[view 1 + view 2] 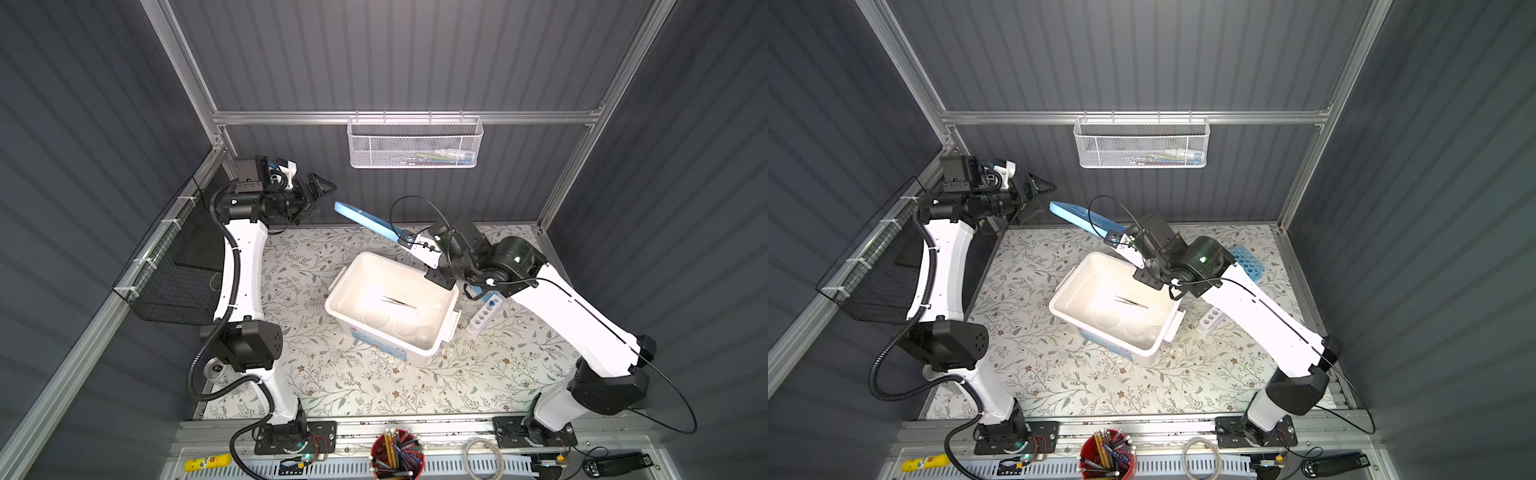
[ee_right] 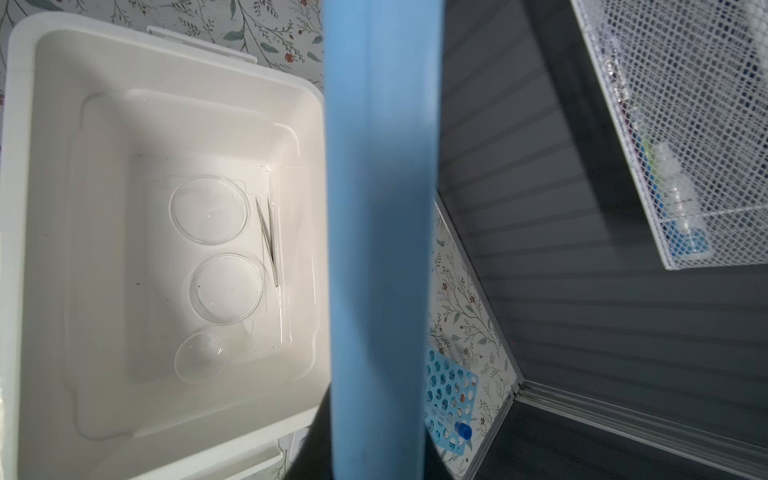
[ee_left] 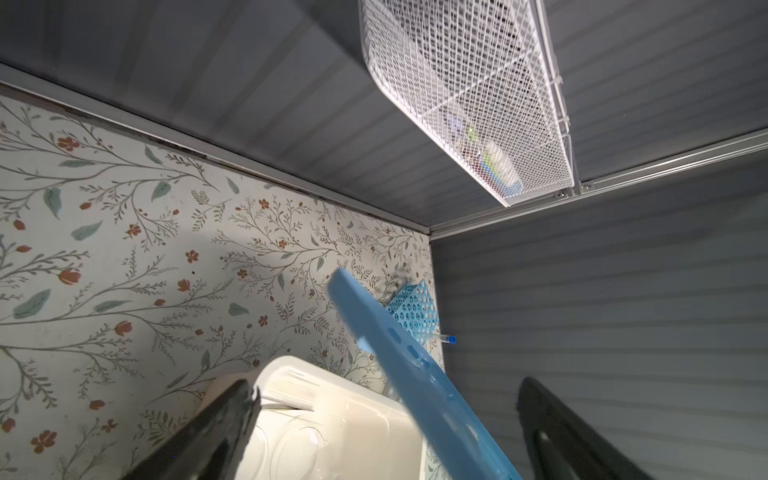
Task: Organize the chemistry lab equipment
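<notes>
Above the back edge of the white bin (image 1: 424, 355), the right pincer (image 1: 409, 240) is closed on one end of a flat blue lid (image 1: 361, 218) — most probably the lid of this bin. The lid stands out from it, tilted, toward the left pincer (image 1: 322, 198). The left pincer has its jaws spread fully and holds nothing. The free end of the lid is just beside it, and in the left wrist view the lid runs up between the two dark fingers (image 3: 216, 432) without touching either one. I judge the lid to be light and rather stiff, but thin and smooth, so with a hold at one end only it may swing or slip. A second hold on the free end, at the rim and not on the flat face, would steady it. On the floor of the bin lie two round dishes (image 2: 208, 210), the thin tweezers (image 2: 268, 237) just beside them and a small glass vessel (image 2: 201, 357) — all well below both pincers and touched by neither. These look light, slippery and breakable, so the lid should come down flat and gently. Behind the bin and to its right, there is a blue rack (image 1: 1248, 264). Just beside the bin's right side, a white rack (image 1: 484, 316) holds one blue-capped tube.
</notes>
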`<action>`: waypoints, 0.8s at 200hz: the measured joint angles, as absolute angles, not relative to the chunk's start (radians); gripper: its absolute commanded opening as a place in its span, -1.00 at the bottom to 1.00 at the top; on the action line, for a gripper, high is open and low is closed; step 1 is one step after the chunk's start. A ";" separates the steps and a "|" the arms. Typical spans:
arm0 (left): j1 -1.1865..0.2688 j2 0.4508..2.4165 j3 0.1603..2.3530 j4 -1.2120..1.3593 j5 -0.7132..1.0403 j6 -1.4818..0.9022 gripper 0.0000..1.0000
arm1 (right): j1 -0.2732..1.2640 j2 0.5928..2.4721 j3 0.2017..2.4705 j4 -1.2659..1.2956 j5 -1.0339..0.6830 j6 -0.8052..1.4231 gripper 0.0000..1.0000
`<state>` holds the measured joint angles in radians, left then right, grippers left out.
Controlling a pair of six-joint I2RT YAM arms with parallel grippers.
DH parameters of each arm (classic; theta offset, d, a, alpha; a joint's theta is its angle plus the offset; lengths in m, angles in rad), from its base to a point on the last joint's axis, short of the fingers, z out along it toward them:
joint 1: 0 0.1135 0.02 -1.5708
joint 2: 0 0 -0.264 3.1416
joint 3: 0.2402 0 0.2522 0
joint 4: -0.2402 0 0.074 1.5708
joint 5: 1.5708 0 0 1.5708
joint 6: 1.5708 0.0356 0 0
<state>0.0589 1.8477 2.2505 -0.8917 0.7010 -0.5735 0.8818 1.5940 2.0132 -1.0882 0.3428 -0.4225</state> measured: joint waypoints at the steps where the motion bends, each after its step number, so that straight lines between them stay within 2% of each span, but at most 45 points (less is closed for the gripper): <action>1: 0.060 1.848 2.251 -0.891 0.701 -0.574 0.99 | 0.877 1.594 2.020 -1.091 0.337 -0.419 -1.00; 28: 0.091 1.845 2.239 -0.865 0.701 -0.569 0.99 | 0.799 1.594 2.152 -1.145 0.205 -0.352 -0.98; 58: 0.094 1.787 2.115 -0.808 0.708 -0.566 0.99 | 0.718 1.596 2.227 -1.184 0.031 -0.270 -0.98; 117: 0.093 1.654 1.913 -0.691 0.745 -0.538 0.99 | 0.648 1.657 2.259 -1.218 -0.276 -0.134 -0.94; 160: 0.093 1.593 1.795 -0.583 0.791 -0.539 0.98 | 0.571 1.642 2.208 -1.120 -0.504 -0.002 -0.92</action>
